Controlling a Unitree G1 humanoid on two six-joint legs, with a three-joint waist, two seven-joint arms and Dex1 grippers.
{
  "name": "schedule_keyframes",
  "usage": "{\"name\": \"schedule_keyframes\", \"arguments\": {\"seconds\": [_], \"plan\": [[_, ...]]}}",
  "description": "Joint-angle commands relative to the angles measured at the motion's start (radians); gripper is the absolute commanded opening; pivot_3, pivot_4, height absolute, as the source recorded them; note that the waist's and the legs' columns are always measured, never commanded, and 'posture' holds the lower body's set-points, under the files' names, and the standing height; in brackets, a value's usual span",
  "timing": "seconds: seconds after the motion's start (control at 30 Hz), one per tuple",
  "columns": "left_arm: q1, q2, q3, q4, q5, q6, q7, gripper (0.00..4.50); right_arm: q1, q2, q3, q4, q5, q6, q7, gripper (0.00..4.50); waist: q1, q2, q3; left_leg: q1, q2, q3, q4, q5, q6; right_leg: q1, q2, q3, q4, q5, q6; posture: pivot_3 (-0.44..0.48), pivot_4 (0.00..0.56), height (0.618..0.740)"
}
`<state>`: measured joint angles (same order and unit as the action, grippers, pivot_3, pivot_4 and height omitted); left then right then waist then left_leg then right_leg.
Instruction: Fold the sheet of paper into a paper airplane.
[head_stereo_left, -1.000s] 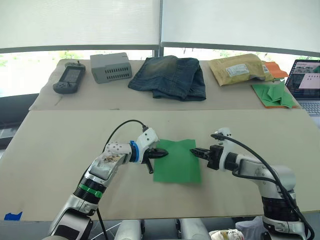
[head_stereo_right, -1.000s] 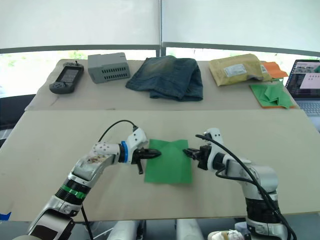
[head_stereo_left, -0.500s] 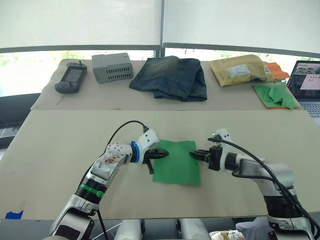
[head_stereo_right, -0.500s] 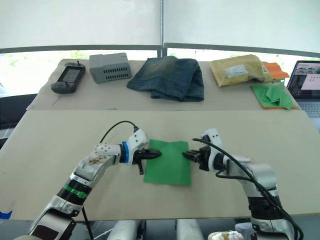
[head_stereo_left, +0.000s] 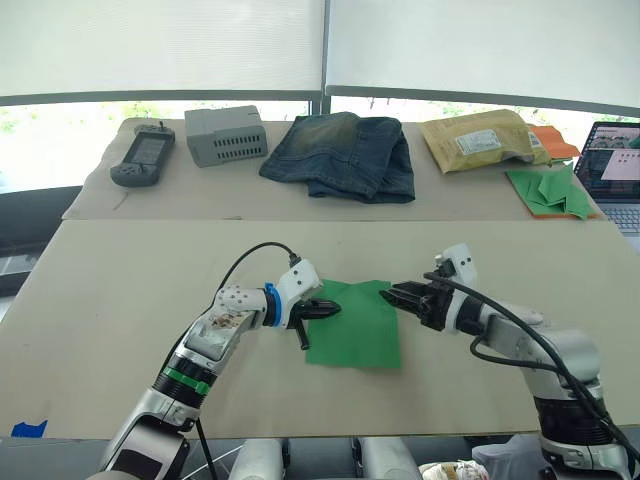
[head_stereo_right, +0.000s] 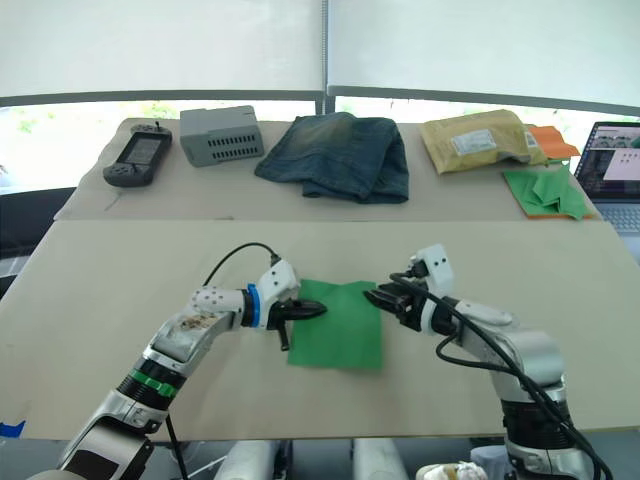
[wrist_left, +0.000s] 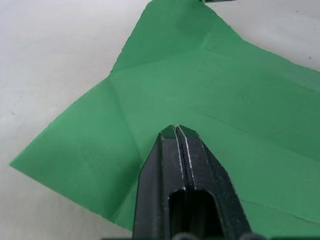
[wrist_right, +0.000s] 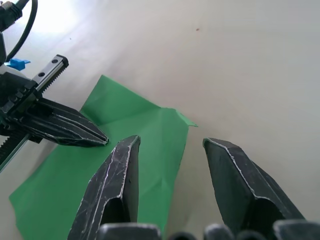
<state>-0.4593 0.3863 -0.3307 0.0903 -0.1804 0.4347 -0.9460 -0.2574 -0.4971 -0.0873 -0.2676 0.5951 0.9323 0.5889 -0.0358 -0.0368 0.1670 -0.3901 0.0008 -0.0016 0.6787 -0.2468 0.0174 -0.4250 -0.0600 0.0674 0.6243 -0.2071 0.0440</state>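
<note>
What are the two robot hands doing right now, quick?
Left gripper: shut, fingertips resting on the sheet of paper, not pinching it.
Right gripper: open, over the paper's far corner, holding nothing.

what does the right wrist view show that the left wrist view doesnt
Right wrist view: the right gripper with its fingers spread open above the sheet's far right corner, the left gripper seen from the other side with its tip on the paper, and a black cable. Left wrist view: the left gripper's own fingers pressed together, and the crease lines close up. Both share the sheet of paper lying on the beige table.
</note>
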Motion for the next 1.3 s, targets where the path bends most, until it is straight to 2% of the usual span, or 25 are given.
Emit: {"name": "schedule_keyframes", "arguments": {"seconds": [0.03,0.17,0.37,0.5,0.8,1.13,1.3], "plan": [[0.002,0.001,-0.021,0.014,0.018,0.002,-0.011,0.00,-0.014,-0.001,-0.007,-0.027,0.007,-0.029,0.006,1.43,0.001,0.000,0.000,0.000,0.000,0.000,0.000,0.000,0.000,0.000,0.000,0.000,0.000,0.000,0.000,0.000,0.150,0.728],[0.001,0.002,-0.019,0.018,0.020,0.001,-0.012,0.00,0.015,-0.012,0.001,-0.068,0.011,-0.086,0.057,0.04,0.001,0.000,0.000,0.000,0.000,0.000,0.000,0.000,0.000,0.000,0.000,0.000,0.000,0.000,0.000,0.000,0.150,0.728],[-0.004,0.002,-0.023,0.027,0.022,-0.004,-0.017,0.00,0.064,-0.084,0.110,-0.100,-0.133,-0.286,0.137,0.01,0.001,0.000,0.000,0.000,0.000,0.001,0.000,0.000,0.000,0.000,0.000,0.000,0.000,0.000,0.000,0.000,0.150,0.728],[-0.012,0.000,-0.023,0.037,0.024,-0.010,-0.019,0.00,0.094,-0.153,0.250,-0.101,-0.349,-0.504,0.152,0.01,0.002,0.000,0.000,0.001,0.000,0.002,0.000,0.000,0.000,0.000,0.000,0.000,0.000,0.000,0.001,0.000,0.150,0.728],[-0.016,0.000,-0.024,0.042,0.023,-0.014,-0.023,0.00,0.160,-0.155,0.356,-0.028,-0.632,-0.842,0.085,0.01,0.013,0.000,0.000,0.001,0.000,0.004,0.000,0.000,0.000,0.000,0.000,0.000,0.000,-0.001,0.001,0.000,0.150,0.728],[-0.041,-0.018,0.008,0.035,-0.011,0.019,-0.018,0.00,0.196,-0.129,0.389,0.038,-0.738,-0.911,0.056,0.01,0.020,0.000,0.000,0.002,0.000,0.004,0.001,0.000,0.000,0.001,0.000,0.000,0.000,-0.001,0.000,0.000,0.150,0.728],[-0.077,-0.073,0.056,0.005,-0.078,0.082,-0.007,0.00,0.191,-0.116,0.387,0.050,-0.748,-0.886,0.059,0.01,0.020,0.000,0.000,0.002,0.000,0.004,0.001,0.000,0.000,0.002,0.001,0.000,0.000,-0.001,0.000,0.000,0.150,0.728]]}}
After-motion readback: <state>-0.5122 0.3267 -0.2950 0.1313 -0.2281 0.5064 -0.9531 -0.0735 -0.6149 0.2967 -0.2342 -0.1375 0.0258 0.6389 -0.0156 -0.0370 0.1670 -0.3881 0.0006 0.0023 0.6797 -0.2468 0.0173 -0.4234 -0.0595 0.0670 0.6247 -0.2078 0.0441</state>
